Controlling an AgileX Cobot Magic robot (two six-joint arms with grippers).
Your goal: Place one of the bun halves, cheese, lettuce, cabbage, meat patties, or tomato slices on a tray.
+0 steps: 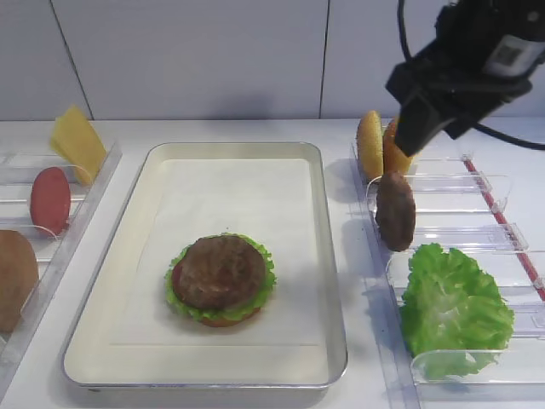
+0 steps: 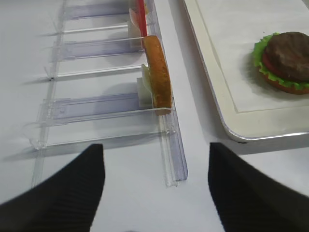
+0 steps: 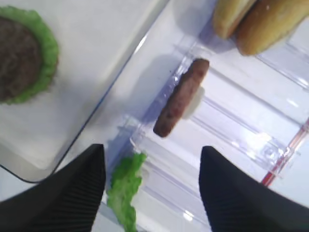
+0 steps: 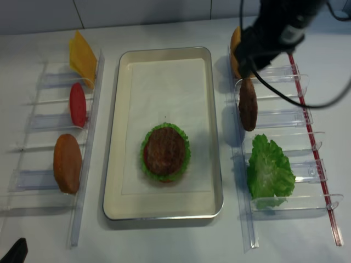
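The right gripper (image 3: pixel 152 186), jaws apart and empty, hovers above the dark brown round meat patty (image 3: pixel 181 96) standing on edge in its clear plastic rack (image 3: pixel 251 125), beside the cream metal tray (image 1: pixel 332 281). Recommended: descend centred and straddle the patty's flat faces before closing.

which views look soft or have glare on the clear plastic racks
Right wrist view: the black ribbed fingers are blurred, the dark brown round patty standing in the clear plastic rack is fairly sharp, and bright glints dot the rack's edges. Left wrist view: mostly crisp, faint sheen on the metal tray's rim. The second overhead view is slightly soft overall.
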